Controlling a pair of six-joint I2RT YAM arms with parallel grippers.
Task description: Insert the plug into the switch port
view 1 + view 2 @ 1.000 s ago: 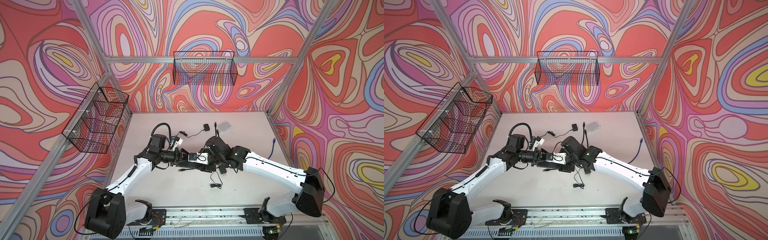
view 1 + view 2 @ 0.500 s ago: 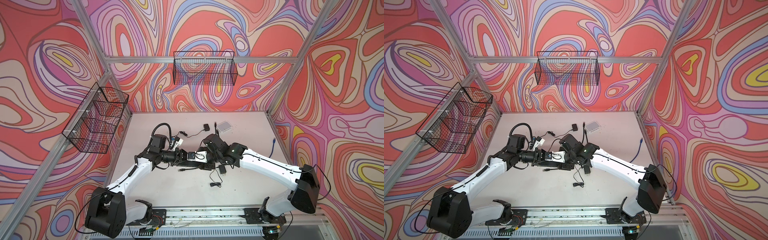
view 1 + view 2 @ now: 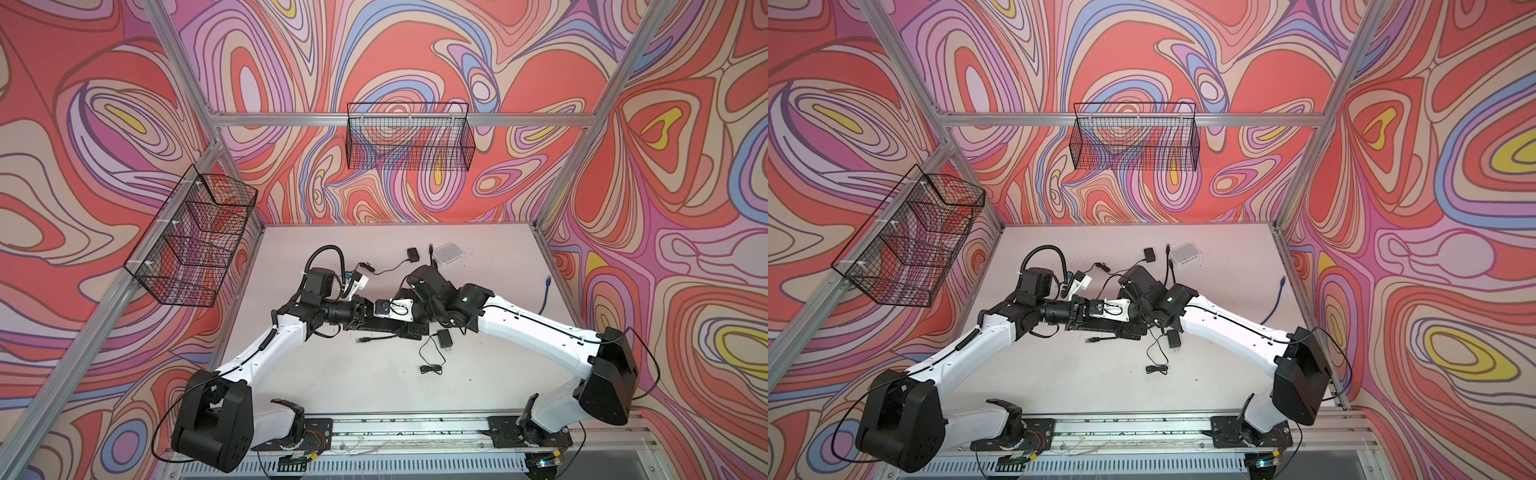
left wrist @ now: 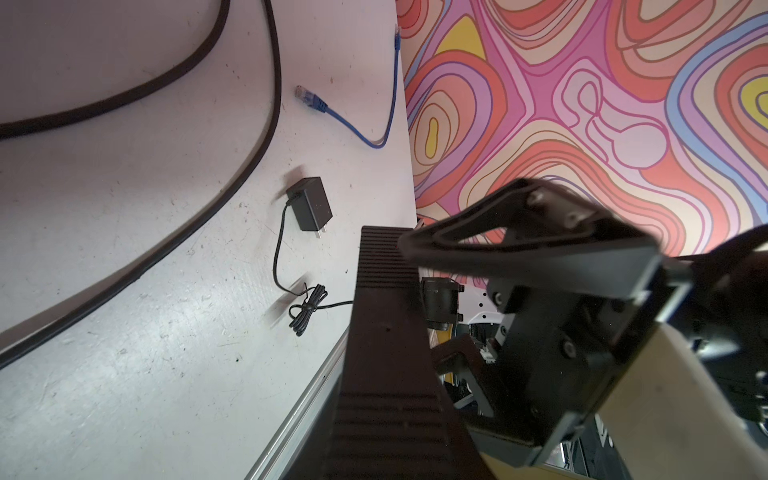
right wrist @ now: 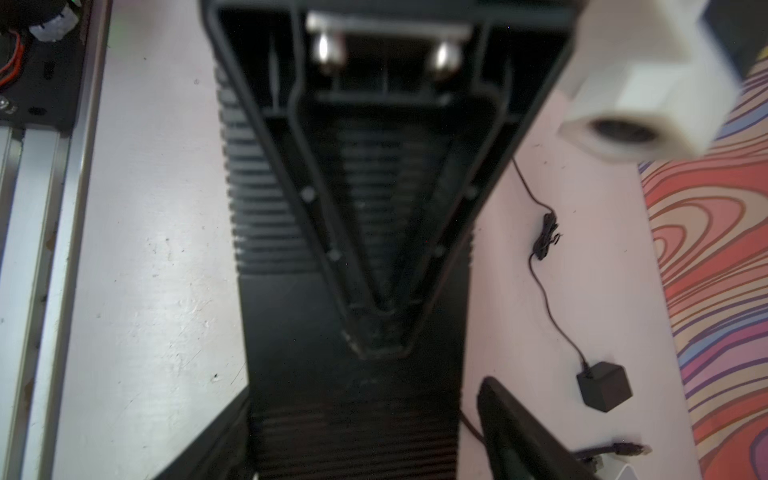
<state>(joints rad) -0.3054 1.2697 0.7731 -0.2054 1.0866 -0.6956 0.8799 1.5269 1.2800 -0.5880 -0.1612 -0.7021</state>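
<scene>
Pale desk point(image 3: 374, 395) between swirl-patterned walls: nothing is plugged in yet. Your switch point(image 3: 446, 254) sits at the back, and the black plug point(image 3: 363, 340) lies loose well in front of it. Your left tool point(image 4: 401, 241) is pinched closed, seemingly empty, and your right tool point(image 5: 361, 390) gapes wide. By my reading, grasping, carrying and inserting all remain.

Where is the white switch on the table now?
In both top views the white switch sits near the far edge of the table, right of centre, with a small black adapter to its left.

Switch point(image 3: 446, 254) at table point(image 3: 332, 386) back; adapter point(image 3: 444, 340) well before it; network cable point(image 3: 548, 279) far right.
</scene>
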